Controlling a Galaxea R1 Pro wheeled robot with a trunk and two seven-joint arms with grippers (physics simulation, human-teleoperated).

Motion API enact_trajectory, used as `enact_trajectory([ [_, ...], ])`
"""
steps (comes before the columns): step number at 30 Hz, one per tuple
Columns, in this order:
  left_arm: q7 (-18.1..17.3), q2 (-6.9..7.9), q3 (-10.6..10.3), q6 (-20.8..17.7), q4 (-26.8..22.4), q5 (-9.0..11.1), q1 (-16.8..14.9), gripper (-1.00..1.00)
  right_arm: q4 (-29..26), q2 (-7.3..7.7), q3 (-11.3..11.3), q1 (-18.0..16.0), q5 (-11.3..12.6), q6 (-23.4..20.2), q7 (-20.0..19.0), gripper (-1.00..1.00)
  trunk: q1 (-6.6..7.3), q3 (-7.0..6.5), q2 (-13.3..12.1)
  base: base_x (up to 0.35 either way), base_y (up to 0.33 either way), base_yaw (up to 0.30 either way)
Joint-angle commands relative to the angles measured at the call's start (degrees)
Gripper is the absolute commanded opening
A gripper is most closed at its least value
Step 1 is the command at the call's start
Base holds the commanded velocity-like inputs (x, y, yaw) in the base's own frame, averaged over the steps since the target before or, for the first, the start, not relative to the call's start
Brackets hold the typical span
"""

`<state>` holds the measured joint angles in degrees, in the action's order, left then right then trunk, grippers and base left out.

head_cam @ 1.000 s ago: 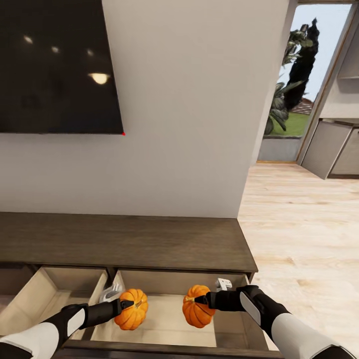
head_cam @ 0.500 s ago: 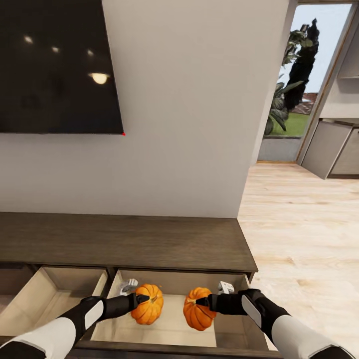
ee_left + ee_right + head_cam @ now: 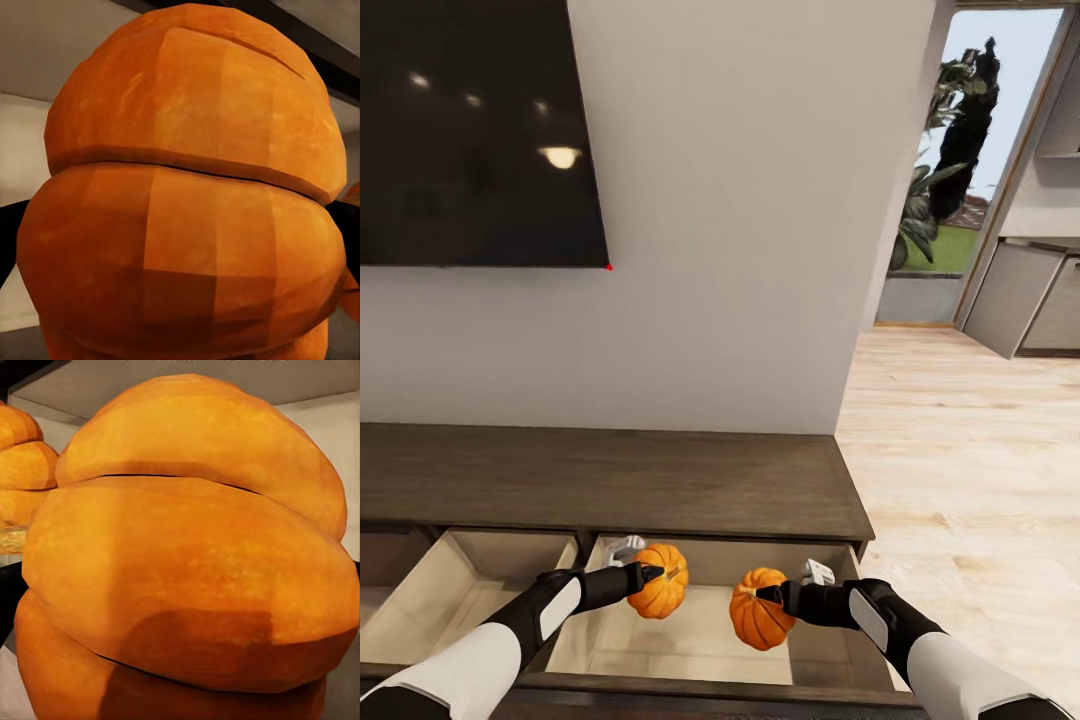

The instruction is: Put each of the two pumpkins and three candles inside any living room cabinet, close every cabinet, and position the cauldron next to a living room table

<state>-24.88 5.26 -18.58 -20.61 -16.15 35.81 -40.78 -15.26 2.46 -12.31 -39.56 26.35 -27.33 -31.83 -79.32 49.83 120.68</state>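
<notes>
pumpkins are held by both arms over the open drawer (image 3: 690, 650) of the low dark-brown cabinet (image 3: 610, 480). the left gripper (image 3: 652, 573) has its fingers closed on the left pumpkin (image 3: 659, 594), gripping it around its body with a finger on each side, so the pumpkin hangs between the fingertips. in the left wrist view this pumpkin (image 3: 187, 202) is very close to the camera, and the black fingers (image 3: 9, 240) show only as dark edges at its two sides.

the right gripper (image 3: 768, 596) is closed on the right pumpkin (image 3: 760, 620) in the same way, around the body of the fruit, and the pumpkin sits between its fingertips. in the right wrist view this pumpkin (image 3: 195, 562) takes almost all the frame, and the other pumpkin (image 3: 22, 472) shows beside it, near but apart.

both pumpkins are above the pale beige inside of the drawer; i cannot tell if they touch its floor. the two grippers point toward each other, with the pumpkins between them, not touching. beside this drawer, on the left arm's side, a second drawer (image 3: 450, 600) is open too. above the cabinet a dark television (image 3: 475, 130) hangs on the white wall (image 3: 740, 250).
</notes>
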Motion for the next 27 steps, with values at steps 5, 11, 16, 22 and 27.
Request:
enact_trajectory([
  [5,0.00,0.01,0.05,-0.08,0.06,0.05,0.00,-1.00,-0.11,0.06,0.00,0.00,-0.12,-0.01,0.26,-1.00,0.00,0.00,0.00,0.000,0.000,0.000],
  [11,0.35,-0.30,-0.21,0.35,1.06,0.09,0.07,-1.00,0.24,0.15,0.02,0.00,-0.07,0.67,0.62,-1.00,0.00,0.00,0.00,0.000,0.000,0.000],
  [16,2.85,-0.58,0.07,0.39,5.11,0.18,0.09,-1.00,0.61,0.09,0.07,-0.01,-0.05,1.68,0.79,-1.00,0.00,0.00,0.00,0.000,0.000,0.000],
  [22,3.84,-0.79,-0.01,0.46,6.11,0.05,0.09,-1.00,0.06,0.00,-0.08,0.01,-0.24,2.56,1.10,-1.00,0.00,0.08,0.00,0.000,0.000,0.000],
  [27,3.82,-0.56,-0.01,0.31,4.82,0.05,0.09,-1.00,0.06,-0.01,-0.04,0.00,-0.14,2.83,2.00,-1.00,0.00,0.48,0.00,0.000,0.000,0.000],
])
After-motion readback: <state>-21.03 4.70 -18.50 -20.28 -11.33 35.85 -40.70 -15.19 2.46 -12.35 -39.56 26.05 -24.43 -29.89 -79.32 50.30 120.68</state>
